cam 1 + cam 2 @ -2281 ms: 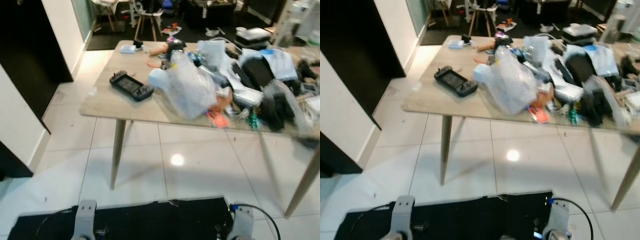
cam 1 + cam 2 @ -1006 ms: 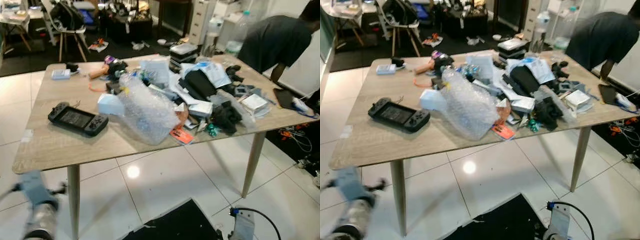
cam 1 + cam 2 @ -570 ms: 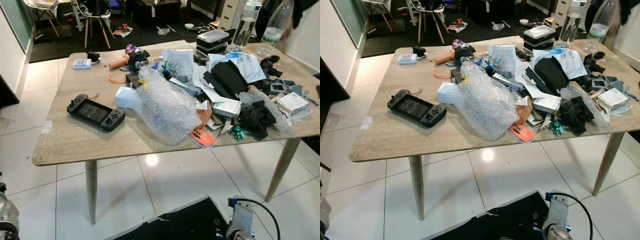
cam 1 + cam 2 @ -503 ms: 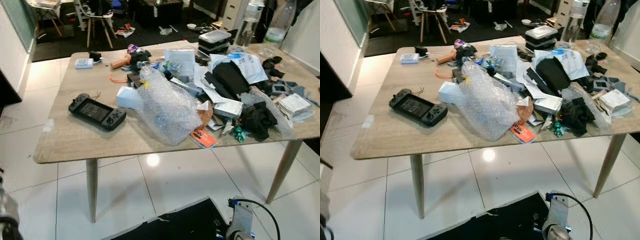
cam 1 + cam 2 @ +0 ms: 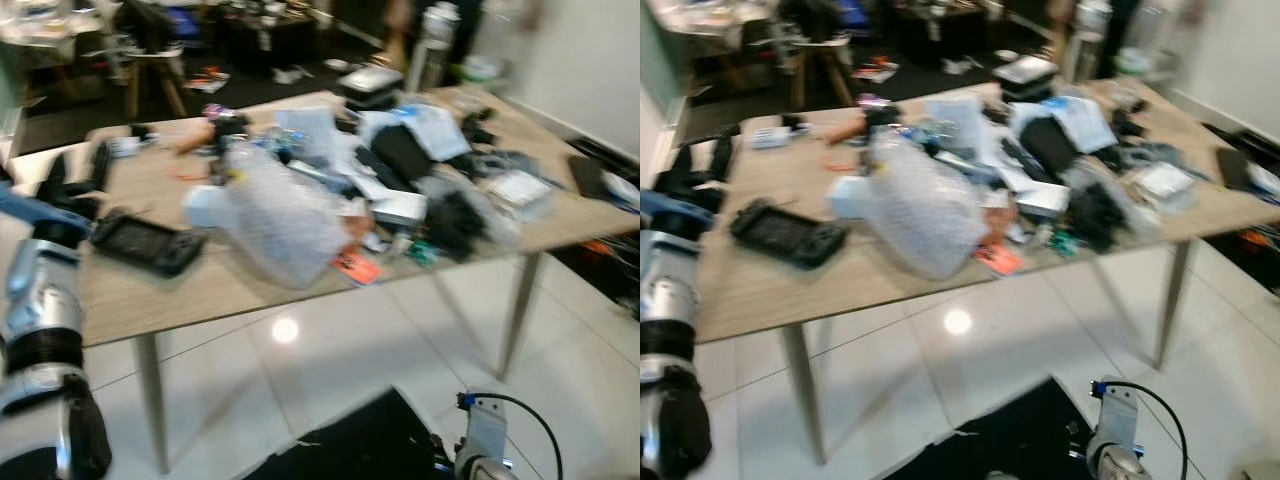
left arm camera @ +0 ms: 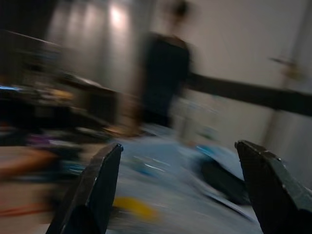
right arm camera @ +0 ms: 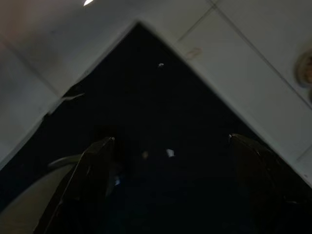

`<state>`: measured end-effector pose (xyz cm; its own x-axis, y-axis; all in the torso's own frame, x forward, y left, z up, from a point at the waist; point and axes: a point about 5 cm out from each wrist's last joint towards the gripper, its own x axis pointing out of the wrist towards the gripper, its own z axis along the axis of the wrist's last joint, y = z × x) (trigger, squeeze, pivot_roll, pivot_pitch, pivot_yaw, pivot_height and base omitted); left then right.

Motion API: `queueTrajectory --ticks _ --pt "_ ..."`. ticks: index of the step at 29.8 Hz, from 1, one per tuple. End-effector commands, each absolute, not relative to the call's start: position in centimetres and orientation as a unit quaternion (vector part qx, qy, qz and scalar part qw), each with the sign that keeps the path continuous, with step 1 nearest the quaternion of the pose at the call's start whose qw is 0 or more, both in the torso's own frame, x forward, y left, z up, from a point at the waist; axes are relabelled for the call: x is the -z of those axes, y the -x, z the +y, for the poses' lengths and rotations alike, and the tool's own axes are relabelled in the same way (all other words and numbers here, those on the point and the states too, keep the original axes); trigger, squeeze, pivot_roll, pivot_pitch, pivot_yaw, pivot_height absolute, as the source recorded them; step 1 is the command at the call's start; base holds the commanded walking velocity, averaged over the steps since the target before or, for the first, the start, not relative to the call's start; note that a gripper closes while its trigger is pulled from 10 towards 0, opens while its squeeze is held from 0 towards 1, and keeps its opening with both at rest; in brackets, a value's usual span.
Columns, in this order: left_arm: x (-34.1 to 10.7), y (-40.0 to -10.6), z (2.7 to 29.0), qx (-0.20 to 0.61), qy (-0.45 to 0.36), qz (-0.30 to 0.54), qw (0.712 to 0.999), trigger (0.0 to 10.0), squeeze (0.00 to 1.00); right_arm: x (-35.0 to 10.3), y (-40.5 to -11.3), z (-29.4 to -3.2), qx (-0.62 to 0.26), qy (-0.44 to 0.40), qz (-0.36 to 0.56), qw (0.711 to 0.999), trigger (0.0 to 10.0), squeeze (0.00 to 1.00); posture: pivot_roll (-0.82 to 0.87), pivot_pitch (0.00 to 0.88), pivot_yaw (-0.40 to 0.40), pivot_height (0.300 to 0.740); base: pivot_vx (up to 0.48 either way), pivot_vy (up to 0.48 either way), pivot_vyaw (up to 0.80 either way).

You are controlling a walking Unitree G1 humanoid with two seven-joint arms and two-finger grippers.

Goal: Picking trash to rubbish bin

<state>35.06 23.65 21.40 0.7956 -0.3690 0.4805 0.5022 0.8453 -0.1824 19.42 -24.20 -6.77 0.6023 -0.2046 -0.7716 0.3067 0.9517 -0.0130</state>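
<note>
Bubble wrap (image 5: 272, 222), a large clear crumpled wad, lies on the desk (image 5: 120, 290) near its front edge, roughly centre of the clutter. Touching its lower right side is a small orange packet (image 5: 357, 267) at the desk edge. At 9 o'clock from the wrap sits a dark handheld game console (image 5: 146, 243), lying flat and apart from it. At 3 o'clock a heap of mixed litter spreads toward the right end of the desk: white papers (image 5: 398, 208), a black crumpled item (image 5: 457, 217), a dark pouch (image 5: 400, 150). At 12 o'clock, further back, stands a stack of shallow lidded containers (image 5: 372, 79) and beside them a tall bottle (image 5: 432, 46), blurred. All head views are motion-blurred; finer items cannot be identified.

The left gripper (image 5: 72, 170) is raised at the left of the head view, above the left end of the desk, at 9 o'clock from the console and not touching it. Its wrist view shows the two black fingers (image 6: 95, 192) spread wide with nothing between them: jaws released. Past them, a blurred person (image 6: 163, 80) in dark clothing stands beyond the desk.

The right gripper (image 7: 170, 187) hangs low over a black floor mat (image 7: 161, 112) on white floor tiles (image 7: 273, 63); jaws released, holding nothing. The right arm's wrist (image 5: 482, 440) shows at the bottom edge of the head view with a black cable.
</note>
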Motion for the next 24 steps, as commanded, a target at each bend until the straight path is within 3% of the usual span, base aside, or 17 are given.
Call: queueTrajectory --ticks 1,5,14,24 --pt "-20.6 -34.8 23.0 0.246 0.118 -0.203 0.941 10.0 0.0 6.9 -19.3 -23.8 0.138 -0.061 0.428 0.891 10.0 0.0 -0.03 0.066 0.006 0.74 0.0 0.0 0.0" --pt "-20.1 -34.9 22.2 0.255 0.099 -0.201 0.941 10.0 0.0 7.0 -19.3 -23.9 0.136 -0.058 0.429 0.891 10.0 0.0 -0.03 0.066 0.006 0.74 0.0 0.0 0.0" --pt "-18.8 -33.0 19.6 0.34 0.105 -0.158 0.921 10.0 0.0 7.1 -19.0 -23.8 0.13 -0.052 0.434 0.89 10.0 0.0 -0.03 0.07 0.006 0.74 0.0 -0.448 0.0" --pt "-18.8 -32.6 18.5 0.356 0.078 -0.149 0.919 10.0 0.0 7.4 -18.6 -23.5 0.127 -0.053 0.44 0.887 10.0 0.0 -0.02 0.078 0.007 0.74 0.0 0.0 0.0"
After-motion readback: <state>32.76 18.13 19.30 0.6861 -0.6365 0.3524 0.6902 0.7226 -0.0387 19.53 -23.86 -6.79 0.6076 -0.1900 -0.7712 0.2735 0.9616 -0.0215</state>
